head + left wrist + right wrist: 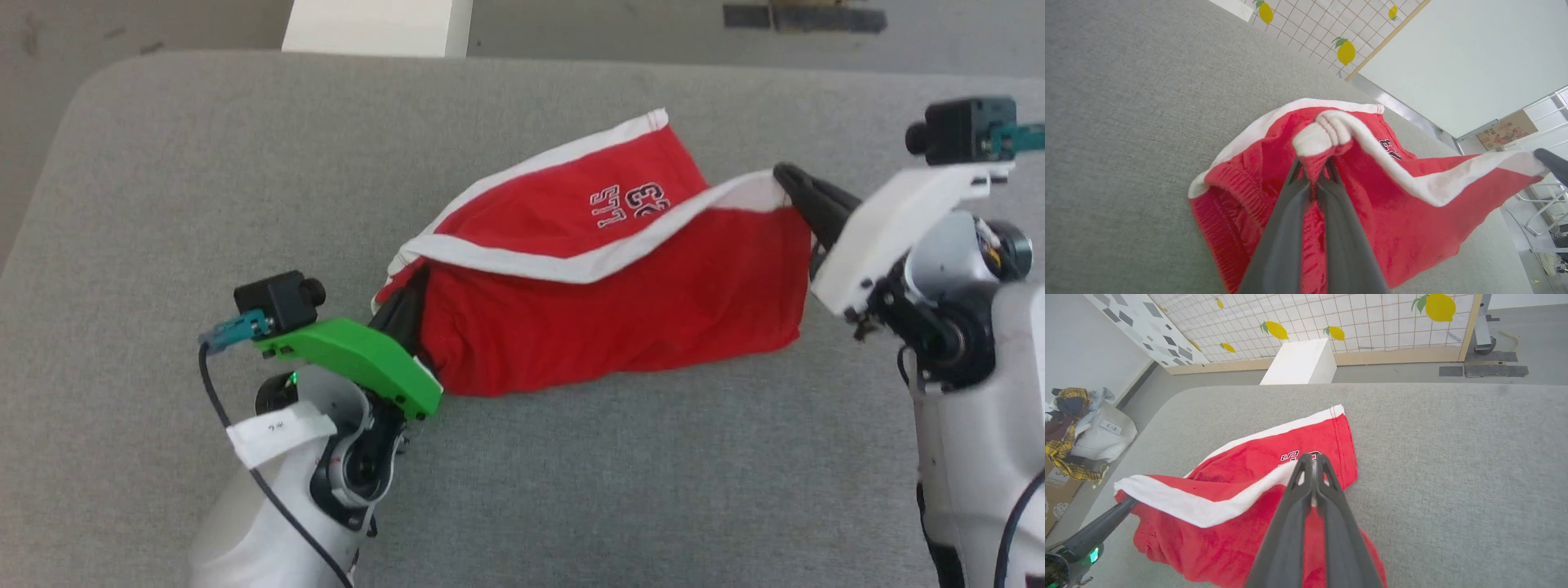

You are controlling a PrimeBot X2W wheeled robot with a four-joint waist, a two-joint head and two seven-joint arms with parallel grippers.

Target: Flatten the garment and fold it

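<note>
The left gripper [411,287] and right gripper [790,176] are clamping the garment [620,327] by its white band, jaws closed. Flattening is seemingly proceeding; the next move is calling for pulling it taut.

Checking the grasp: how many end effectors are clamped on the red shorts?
2. The left end effector pinches the red shorts' white-banded left end; the right end effector pinches the white band at their right end.

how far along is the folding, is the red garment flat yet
Done: the left tool and right tool are each shut on the white band at opposite ends of the garment. In hand: the band is stretched between them, red cloth sagging rumpled onto the grey surface. Left: laying it flat, then every fold.
</note>
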